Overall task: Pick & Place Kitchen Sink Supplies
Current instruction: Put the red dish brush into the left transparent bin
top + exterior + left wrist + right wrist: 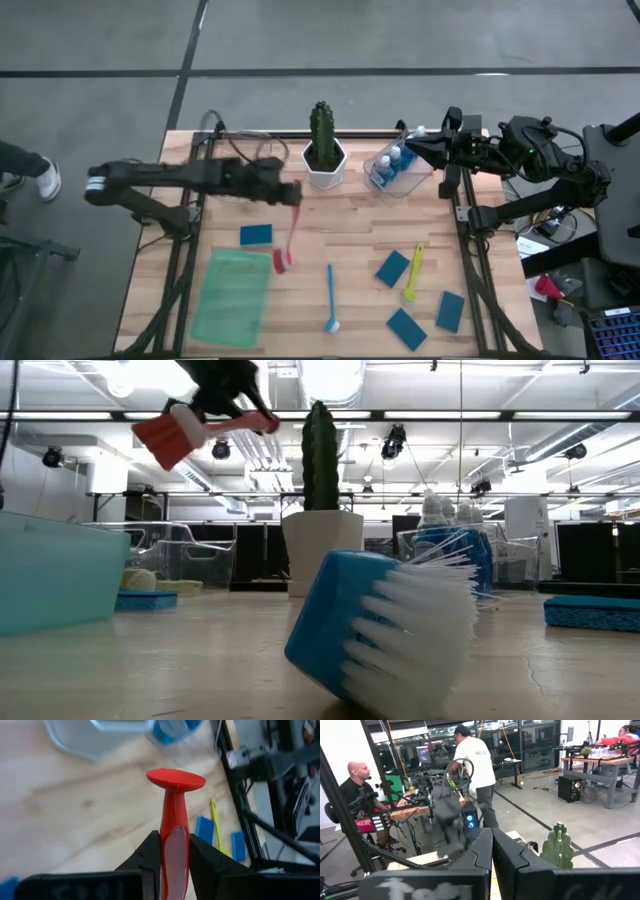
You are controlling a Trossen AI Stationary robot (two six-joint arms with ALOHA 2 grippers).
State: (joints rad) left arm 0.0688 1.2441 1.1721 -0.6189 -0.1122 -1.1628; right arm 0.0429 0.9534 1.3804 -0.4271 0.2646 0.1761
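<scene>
My left gripper (291,194) is over the table's middle, shut on a red-pink brush (287,240) held up in the air (205,428). A blue brush (330,295) and a lime brush (413,270) lie flat on the table, with teal sponges near them (256,235) (392,268) (450,311). Blue bottles with pale caps (398,160) stand in a clear tub. My right gripper (414,143) hovers shut beside that tub at the far right, holding nothing. My left gripper pinches the brush's handle (175,837) between its two fingers (150,855), near the end away from the head. The handle runs on past the fingertips. The brush is lifted clear of the table, and its head (281,262) slants toward the near edge.
A cactus in a white pot (323,150) stands at the far middle. A translucent green tray (233,293) lies at the near left. A further sponge (406,328) lies near the near right edge. Bare wood shows between the tray and the blue brush. People are in the room beyond.
</scene>
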